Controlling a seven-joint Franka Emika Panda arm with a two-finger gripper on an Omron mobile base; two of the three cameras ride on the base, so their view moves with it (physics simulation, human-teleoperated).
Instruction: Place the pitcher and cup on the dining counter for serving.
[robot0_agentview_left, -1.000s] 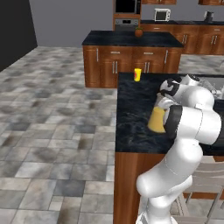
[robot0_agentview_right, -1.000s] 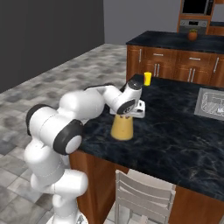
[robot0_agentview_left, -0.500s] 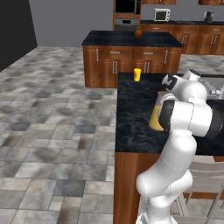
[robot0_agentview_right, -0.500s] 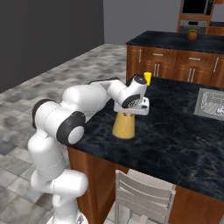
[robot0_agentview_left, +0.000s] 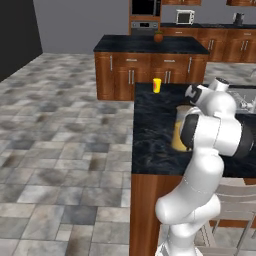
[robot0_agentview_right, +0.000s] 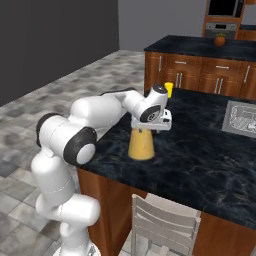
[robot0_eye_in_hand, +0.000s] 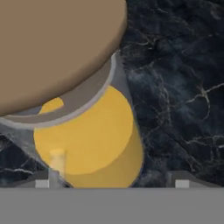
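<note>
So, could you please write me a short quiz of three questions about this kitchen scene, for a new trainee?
1. True or false: the pitcher stands upright on the dining counter.
2. Which is nearer the counter's far corner? A) the cup B) the pitcher C) the sink
3. Fill in: seen from the right base view, the tool is directly ___ the pitcher's lid.

Key:
1. True.
2. A. The yellow cup stands near the far corner, apart from the pitcher.
3. In front of. Whether its fingers actually press on the pitcher cannot be told from these pictures.
</note>
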